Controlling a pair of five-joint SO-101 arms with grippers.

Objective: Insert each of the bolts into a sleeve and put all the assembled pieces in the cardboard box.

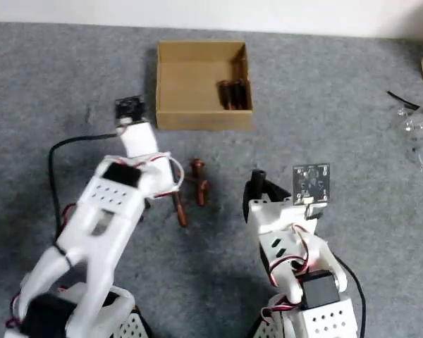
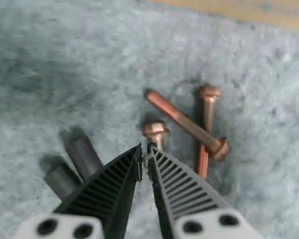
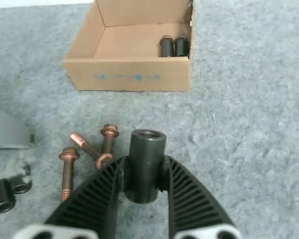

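Note:
Three copper bolts lie on the grey carpet in front of the cardboard box [image 1: 197,116]: two crossed [image 2: 189,124] and one apart [image 2: 155,130]. My left gripper [image 2: 145,152] is shut with its tips right at the lone bolt's shank, which runs under one finger; I cannot tell if they touch. Two black sleeves [image 2: 72,162] lie beside it. My right gripper [image 3: 143,167] is shut on an upright black sleeve [image 3: 147,147], held off the carpet to the right of the bolts [image 1: 197,182]. Two assembled pieces [image 1: 235,94] rest against the box's right wall.
A black cable [image 1: 56,158] loops left of the left arm [image 1: 120,190]. Clear plastic and wires [image 1: 416,123] sit at the table's right edge. Open carpet lies between the box and the right arm [image 1: 296,239].

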